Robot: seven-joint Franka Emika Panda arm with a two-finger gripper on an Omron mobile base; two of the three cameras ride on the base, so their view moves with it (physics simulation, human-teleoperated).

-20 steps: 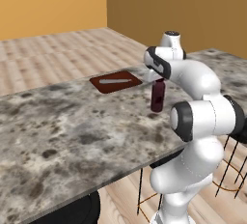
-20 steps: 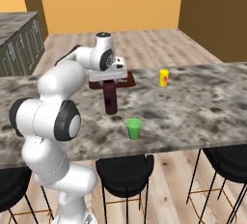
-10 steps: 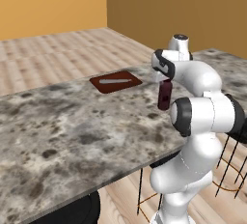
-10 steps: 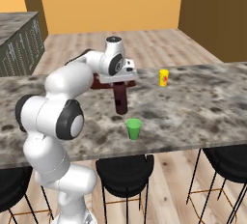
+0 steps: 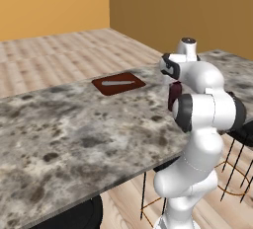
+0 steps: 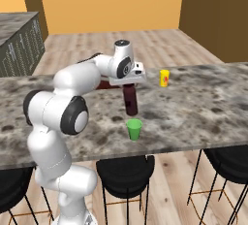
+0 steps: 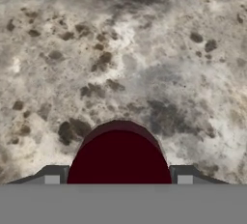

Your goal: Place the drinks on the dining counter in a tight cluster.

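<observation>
Above dining counter (image 6: 203, 103), maroon bottle (image 6: 131, 100) upright.

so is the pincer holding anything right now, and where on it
Yes: the pincer holds the maroon bottle by its top end, hanging upright over the dining counter.

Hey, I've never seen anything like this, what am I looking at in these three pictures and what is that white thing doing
The white thing is a robot arm in a computer-rendered kitchen. Two pictures come from cameras on its base, behind it to the left and right. The third looks down from its hand. Its gripper is closed on a maroon bottle, seen from above in the hand view, over a long marbled dining counter with black stools beneath. On the counter sit a green cup, a yellow cup, and a dark red board with a pale utensil on it.
</observation>
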